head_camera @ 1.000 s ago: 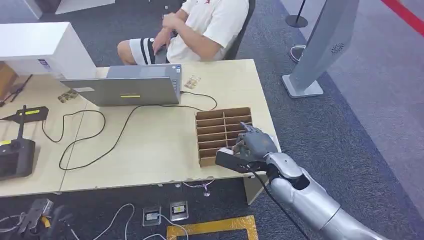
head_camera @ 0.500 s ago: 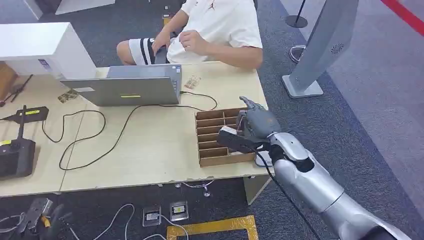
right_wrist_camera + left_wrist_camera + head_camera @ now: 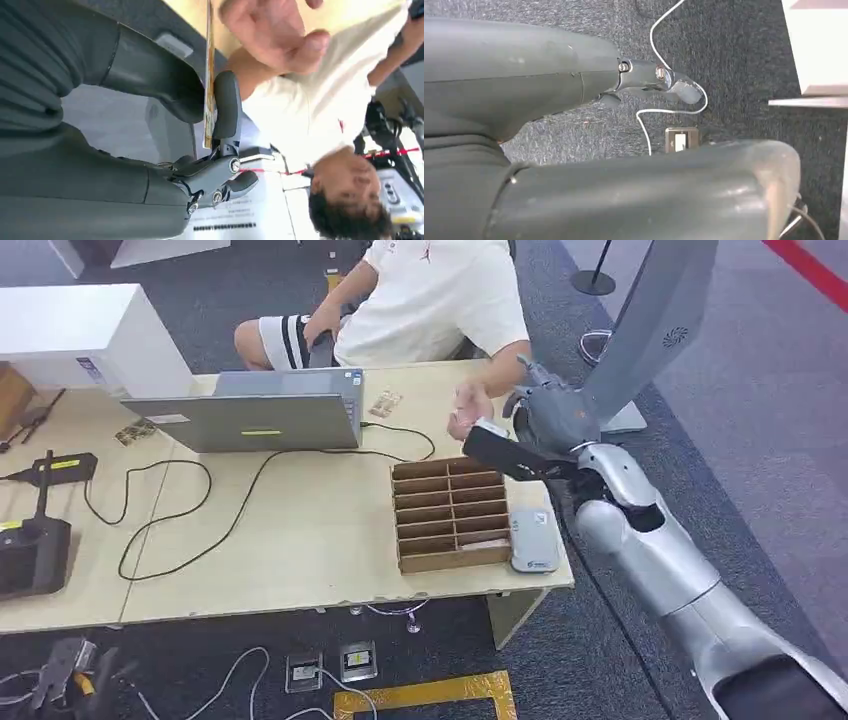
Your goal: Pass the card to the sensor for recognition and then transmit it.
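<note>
My right hand [image 3: 540, 425] is raised above the far right part of the wooden table [image 3: 300, 530], beyond the cardboard divider box [image 3: 448, 512]. It pinches a thin card [image 3: 208, 75], seen edge-on in the right wrist view, between the thumb and a dark finger [image 3: 226, 107]. A seated person's open hand [image 3: 468, 408] is stretched out close in front of the card, the same hand [image 3: 272, 35] large in the right wrist view. The white sensor pad [image 3: 533, 538] lies on the table to the right of the box. My left hand [image 3: 659, 85] hangs over the carpet, holding nothing.
A grey laptop [image 3: 255, 418] with a black cable stands at the table's middle back. A white box [image 3: 80, 335] and black devices [image 3: 30, 550] sit at the left. A grey kiosk stand [image 3: 640, 330] rises to the right. Cables and floor sockets [image 3: 330, 665] lie below the front edge.
My right hand has lifted from beside the box's near right corner and travelled to the far edge with the card. The person has reached a hand out towards it.
</note>
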Action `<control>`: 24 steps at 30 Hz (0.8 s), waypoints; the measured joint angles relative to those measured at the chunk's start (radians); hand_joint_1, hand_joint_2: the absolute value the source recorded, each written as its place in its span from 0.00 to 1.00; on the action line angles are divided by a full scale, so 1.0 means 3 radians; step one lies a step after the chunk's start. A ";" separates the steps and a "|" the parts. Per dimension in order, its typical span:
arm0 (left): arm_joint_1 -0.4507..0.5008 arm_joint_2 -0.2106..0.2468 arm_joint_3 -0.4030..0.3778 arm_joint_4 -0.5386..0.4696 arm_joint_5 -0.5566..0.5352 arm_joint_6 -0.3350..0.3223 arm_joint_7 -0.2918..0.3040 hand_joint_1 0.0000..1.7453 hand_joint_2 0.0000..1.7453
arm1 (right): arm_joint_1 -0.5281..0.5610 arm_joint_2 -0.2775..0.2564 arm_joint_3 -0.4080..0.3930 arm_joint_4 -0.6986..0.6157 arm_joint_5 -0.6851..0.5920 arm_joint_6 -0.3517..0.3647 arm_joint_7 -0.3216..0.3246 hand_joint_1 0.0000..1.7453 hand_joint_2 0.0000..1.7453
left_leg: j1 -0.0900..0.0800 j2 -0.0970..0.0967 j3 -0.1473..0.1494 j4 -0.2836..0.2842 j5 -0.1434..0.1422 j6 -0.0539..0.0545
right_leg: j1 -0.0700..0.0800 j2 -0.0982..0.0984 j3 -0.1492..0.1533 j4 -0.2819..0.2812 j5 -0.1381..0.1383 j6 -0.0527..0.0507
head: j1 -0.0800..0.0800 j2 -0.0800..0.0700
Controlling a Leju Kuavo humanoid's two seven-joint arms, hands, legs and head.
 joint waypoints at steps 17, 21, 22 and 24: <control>-0.0055 -0.0160 0.0130 0.0229 0.0242 0.0001 -0.0054 0.00 0.00 | -0.0838 0.0334 0.0118 0.0956 0.0231 -0.0332 -0.0477 1.00 1.00 | 0.0002 -0.0003 -0.0003 0.0000 0.0001 0.0000 | 0.0003 -0.0004 0.0002 0.0000 0.0000 0.0000 | 0.0001 0.0000; -0.0064 -0.0169 0.0132 0.0261 0.0309 0.0001 -0.0023 0.00 0.00 | -0.0850 0.0390 0.0160 0.1166 0.0231 -0.0355 -0.0472 1.00 1.00 | 0.0002 -0.0003 -0.0002 0.0000 0.0001 0.0000 | 0.0002 -0.0005 0.0001 0.0000 0.0000 0.0000 | 0.0000 0.0000; -0.0064 -0.0169 0.0132 0.0267 0.0326 0.0001 -0.0004 0.00 0.00 | -0.0849 0.0397 0.0167 0.1206 0.0230 -0.0357 -0.0469 1.00 1.00 | 0.0002 -0.0003 -0.0003 0.0000 0.0001 0.0000 | 0.0002 -0.0006 0.0001 -0.0001 0.0000 0.0000 | 0.0000 0.0000; -0.0064 -0.0170 0.0132 0.0285 0.0347 0.0001 0.0015 0.00 0.00 | -0.0846 0.0418 0.0177 0.1288 0.0228 -0.0365 -0.0467 1.00 1.00 | 0.0002 -0.0003 -0.0002 0.0000 0.0001 0.0000 | 0.0002 -0.0006 0.0001 0.0000 0.0000 0.0000 | -0.0001 0.0000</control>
